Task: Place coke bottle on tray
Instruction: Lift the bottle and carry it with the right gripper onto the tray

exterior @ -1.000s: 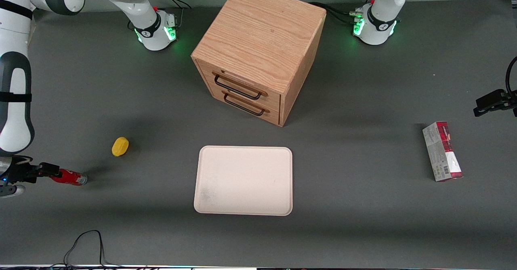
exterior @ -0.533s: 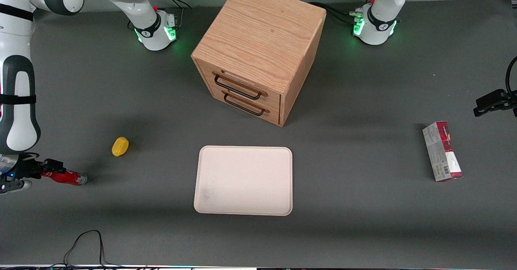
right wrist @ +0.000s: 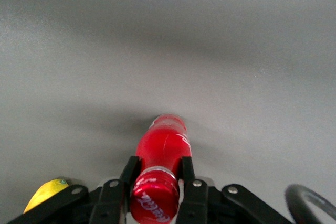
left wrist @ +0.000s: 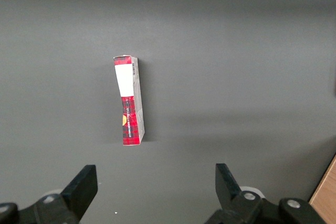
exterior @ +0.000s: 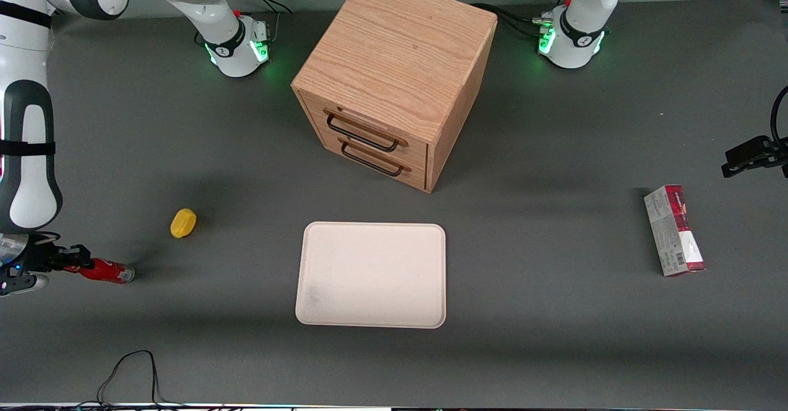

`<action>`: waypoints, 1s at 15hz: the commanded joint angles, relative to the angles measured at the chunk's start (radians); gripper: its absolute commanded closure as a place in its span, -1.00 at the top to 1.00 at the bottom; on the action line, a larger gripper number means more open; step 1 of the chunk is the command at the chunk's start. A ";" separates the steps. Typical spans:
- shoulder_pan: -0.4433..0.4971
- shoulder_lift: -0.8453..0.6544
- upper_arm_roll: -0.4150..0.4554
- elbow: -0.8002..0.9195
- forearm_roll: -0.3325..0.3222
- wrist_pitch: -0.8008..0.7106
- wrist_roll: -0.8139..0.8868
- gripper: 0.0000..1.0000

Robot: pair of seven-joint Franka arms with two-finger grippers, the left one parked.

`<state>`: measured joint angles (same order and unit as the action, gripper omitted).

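— Right wrist view: we see our black two-finger gripper [right wrist: 156, 182] clamping the slim red coke bottle [right wrist: 161, 150] at its neck.

— It stands toward the working arm's end — well apart from our cream rectangular tray [exterior: 371, 274].

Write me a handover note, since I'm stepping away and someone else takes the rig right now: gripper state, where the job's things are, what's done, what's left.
Gripper: low over the table at the working arm's end, jaws closed around the cap end of the coke bottle.
Coke bottle: standing upright on the table.
Tray: in front of the wooden drawer cabinet, with nothing on it.
Nearby: yellow object close to the bottle.
Done: bottle gripped.
Left: lift it, carry it to the tray, set it down, release.
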<state>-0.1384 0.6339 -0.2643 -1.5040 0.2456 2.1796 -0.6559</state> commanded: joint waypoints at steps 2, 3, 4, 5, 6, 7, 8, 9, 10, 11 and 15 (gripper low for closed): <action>0.023 -0.048 -0.003 0.020 0.017 -0.065 0.073 -1.00; 0.029 -0.054 -0.003 0.054 0.009 -0.113 0.117 -1.00; 0.045 -0.059 -0.003 0.092 0.007 -0.160 0.145 -1.00; 0.054 -0.063 -0.003 0.129 0.001 -0.208 0.168 -1.00; 0.065 -0.074 -0.003 0.163 -0.011 -0.251 0.194 -1.00; 0.081 -0.088 -0.003 0.197 -0.017 -0.294 0.234 -1.00; 0.098 -0.098 -0.001 0.237 -0.020 -0.344 0.292 -1.00; 0.111 -0.106 0.002 0.279 -0.022 -0.409 0.358 -1.00; 0.129 -0.108 0.008 0.329 -0.031 -0.472 0.428 -1.00; 0.155 -0.109 0.014 0.379 -0.063 -0.529 0.485 -1.00; 0.181 -0.121 0.250 0.481 -0.279 -0.647 0.776 -1.00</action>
<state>0.0331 0.5081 -0.1204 -1.0826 0.0736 1.5802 -0.0266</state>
